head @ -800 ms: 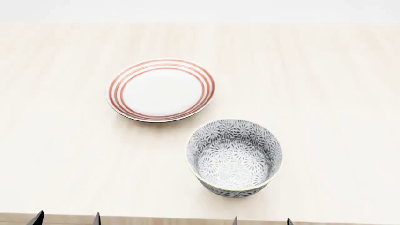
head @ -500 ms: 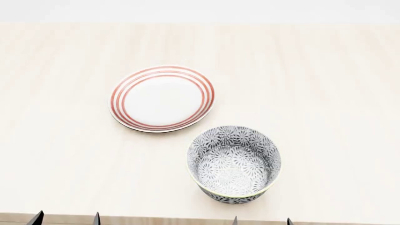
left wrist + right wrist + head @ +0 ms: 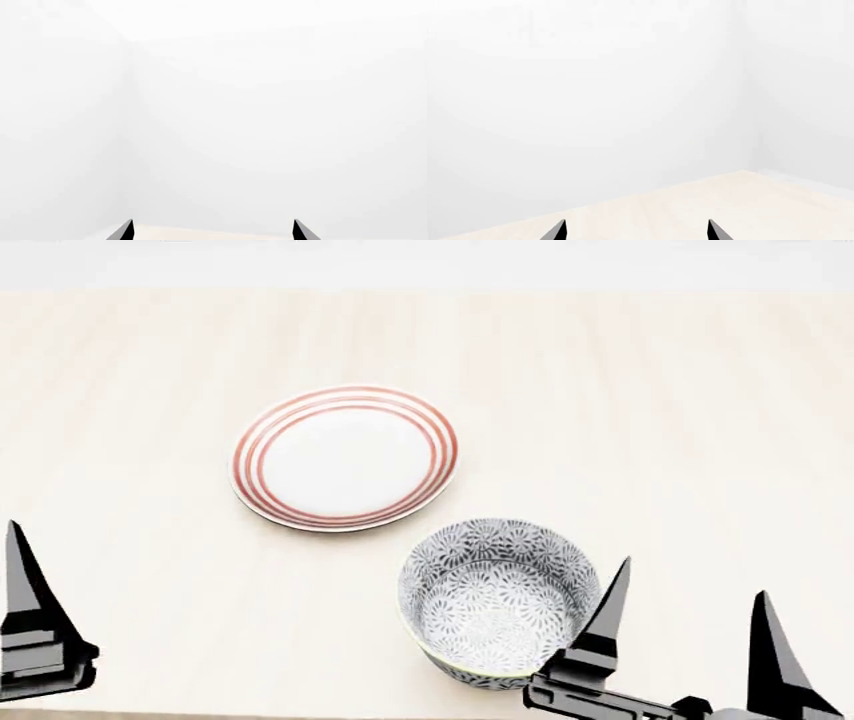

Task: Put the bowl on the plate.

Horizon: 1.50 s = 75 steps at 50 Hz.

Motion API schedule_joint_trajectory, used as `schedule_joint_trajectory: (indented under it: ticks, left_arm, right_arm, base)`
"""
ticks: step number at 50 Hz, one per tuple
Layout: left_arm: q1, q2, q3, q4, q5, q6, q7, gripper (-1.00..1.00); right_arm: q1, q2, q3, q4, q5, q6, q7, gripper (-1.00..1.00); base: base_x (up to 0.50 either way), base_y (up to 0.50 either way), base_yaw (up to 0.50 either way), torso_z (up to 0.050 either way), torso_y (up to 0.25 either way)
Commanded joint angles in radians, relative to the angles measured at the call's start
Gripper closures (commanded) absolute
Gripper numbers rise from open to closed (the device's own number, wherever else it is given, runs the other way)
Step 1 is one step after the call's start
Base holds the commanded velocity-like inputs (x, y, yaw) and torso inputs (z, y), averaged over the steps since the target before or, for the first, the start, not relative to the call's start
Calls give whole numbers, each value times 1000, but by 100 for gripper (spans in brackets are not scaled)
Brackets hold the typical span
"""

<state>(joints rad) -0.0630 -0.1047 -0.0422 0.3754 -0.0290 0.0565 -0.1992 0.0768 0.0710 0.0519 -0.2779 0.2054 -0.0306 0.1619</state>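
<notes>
**Approach to the bowl, no grasp yet**

Bowl [image 3: 501, 605], deep, round, ceramic, grey-and-white floral with a thin yellowish rim, stands on the pale wooden table [image 3: 694, 420], just beside the shallow white plate [image 3: 347, 457] with three red rings. The right gripper [image 3: 691, 640] hovers beside the bowl, jaws spread wide and empty. The left gripper [image 3: 212, 231] is likewise parted and empty. Next, I judge, the right gripper must straddle the bowl's wall and close.

The black right gripper [image 3: 687, 610] rises at the head view's lower right, its two pointed fingers upright and spread well apart, nothing between them. Only one dark pointed finger [image 3: 30, 610] of the left gripper shows at the lower left edge; both wrist views show paired tips set wide.
</notes>
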Motion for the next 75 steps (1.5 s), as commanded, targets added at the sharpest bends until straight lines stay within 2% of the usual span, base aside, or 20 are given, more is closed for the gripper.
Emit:
schedule_joint_trajectory:
  ticks: [1,23,26,34,38,41,45,46,48,51,54,62,75]
  left_arm:
    - [-45,-15,-88,135,15,43,-77,-100]
    - [-38,-38,-57,130,31,59,-106,-100]
    - [-42,-37,-35,126,23,9,-99,-100]
    - [-47,-31,25,96,25,-11,-88,-100]
    - [-60,-30,62,94,2,-92,-65,-100]
    - [-105,-37,150,65,-42,-309,11,-100]
    - [-172,-3,196,20,-167,-538,79,-100]
    - [-203,4,248,8,-176,-607,101,-100]
    - [-225,16,272,6,-208,-642,126,-100]
    - [-257,44,269,0,-269,-720,135,-100]
    - [-310,95,222,-49,-401,-853,119,-100]
    - [-378,98,198,-130,-675,-934,-20,-100]
    - [-400,83,205,-174,-835,-912,-136,-100]
  right_arm:
    - [34,5,60,-129,58,-51,37,-100]
    - [26,38,20,-132,35,-78,68,-100]
    - [27,41,17,-134,38,-67,77,-100]
    - [25,51,7,-131,38,-70,88,-100]
    - [22,56,0,-134,39,-68,92,-100]
    - [20,59,-5,-135,40,-66,96,-100]
    - [19,63,-9,-135,43,-65,99,-100]
    - [19,65,-11,-135,43,-65,100,-100]
    - [20,67,-13,-132,44,-65,101,-100]
    - [19,70,-16,-133,46,-63,105,-100]
    - [17,73,-15,-125,49,-69,106,-100]
    - [18,79,-21,-113,53,-70,113,-100]
    - [14,86,-34,-102,59,-75,121,-100]
  base:
    - [500,0,0,0,0]
    - [500,0,0,0,0]
    - [115,0,0,0,0]
    - [0,0,0,0,0]
    - [0,0,0,0,0]
    - [0,0,0,0,0]
    - [0,0,0,0,0]
    - [0,0,0,0,0]
    - [0,0,0,0,0]
    - [0,0,0,0,0]
    - [0,0,0,0,0]
    - [0,0,0,0,0]
    - [0,0,0,0,0]
